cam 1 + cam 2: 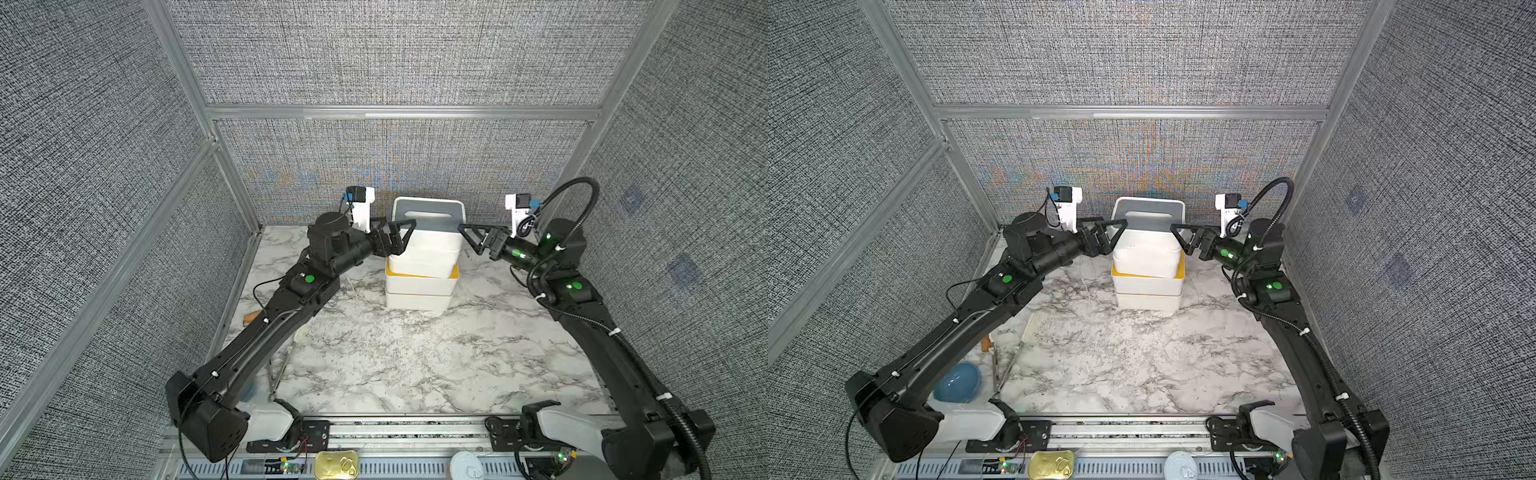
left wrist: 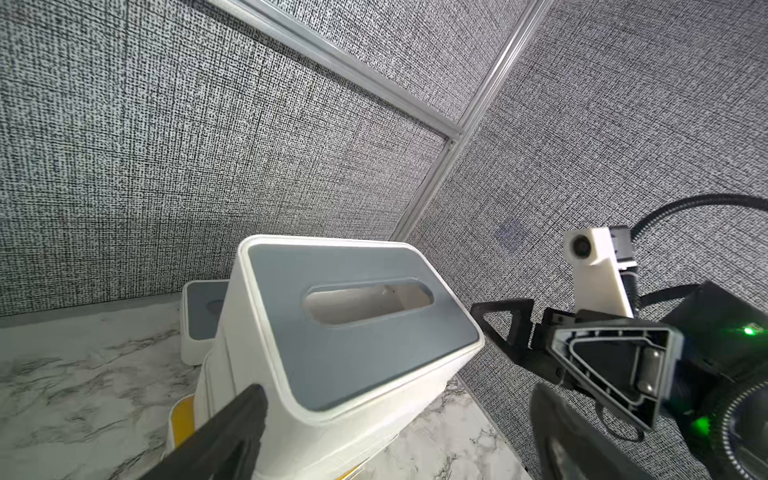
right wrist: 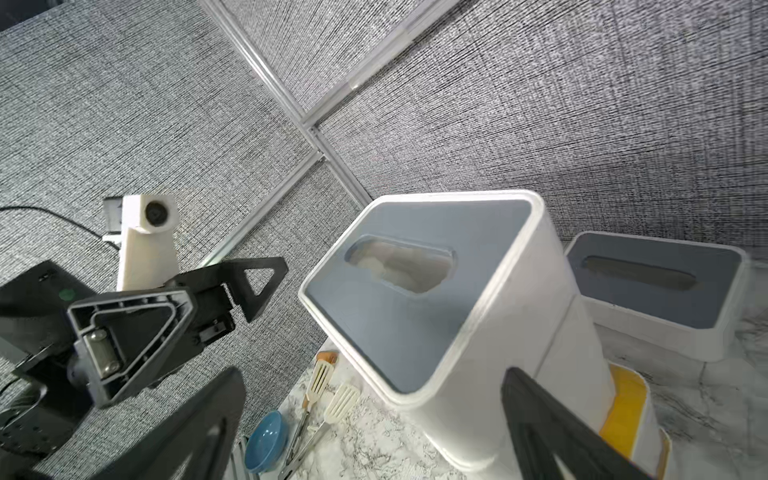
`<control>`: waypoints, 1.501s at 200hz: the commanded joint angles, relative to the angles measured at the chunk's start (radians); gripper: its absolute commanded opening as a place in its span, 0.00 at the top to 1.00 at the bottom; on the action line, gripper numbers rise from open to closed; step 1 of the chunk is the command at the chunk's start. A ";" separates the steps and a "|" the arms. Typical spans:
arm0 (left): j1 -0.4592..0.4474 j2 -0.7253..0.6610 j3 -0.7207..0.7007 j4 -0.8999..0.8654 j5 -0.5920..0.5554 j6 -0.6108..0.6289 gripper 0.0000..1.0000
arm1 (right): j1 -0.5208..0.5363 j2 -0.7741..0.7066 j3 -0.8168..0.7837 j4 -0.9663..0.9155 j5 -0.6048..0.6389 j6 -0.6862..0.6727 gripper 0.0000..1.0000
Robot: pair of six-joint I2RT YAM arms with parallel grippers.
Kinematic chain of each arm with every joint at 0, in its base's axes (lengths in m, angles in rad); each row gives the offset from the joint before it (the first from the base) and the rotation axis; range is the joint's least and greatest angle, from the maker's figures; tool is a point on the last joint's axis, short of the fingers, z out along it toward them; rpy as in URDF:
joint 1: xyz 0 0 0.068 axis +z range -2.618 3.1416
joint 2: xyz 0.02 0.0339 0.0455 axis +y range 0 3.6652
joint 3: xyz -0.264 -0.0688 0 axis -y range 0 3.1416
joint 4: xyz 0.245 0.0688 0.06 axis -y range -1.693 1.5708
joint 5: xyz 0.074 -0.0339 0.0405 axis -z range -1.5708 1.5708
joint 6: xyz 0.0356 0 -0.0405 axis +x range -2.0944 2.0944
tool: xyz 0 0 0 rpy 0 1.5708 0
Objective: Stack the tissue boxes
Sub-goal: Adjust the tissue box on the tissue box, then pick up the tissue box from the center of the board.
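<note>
Marble table bore the stack of tissue boxes, grey-lidded box on top, a yellow lid edge showing partway down. A second grey-lidded box sat on the table just behind the stack. Left gripper and right gripper flanked the stack's top box, fingers spread wide and released; contact with it unclear.

The stack is white; its top lid is grey, a lower lid yellow, perhaps orange. The table under the stack is grey-veined white marble.
</note>
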 commanded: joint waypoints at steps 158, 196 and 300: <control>0.005 -0.469 -0.759 0.370 -0.010 -0.011 0.01 | -0.193 0.470 0.145 -0.111 0.363 0.105 0.02; 0.004 -0.423 -0.792 0.431 0.015 -0.010 0.01 | -0.159 0.695 0.316 -0.131 0.358 0.071 0.02; 0.004 -0.489 -0.841 0.438 0.002 0.013 0.01 | -0.073 1.130 0.751 -0.269 0.394 0.027 0.05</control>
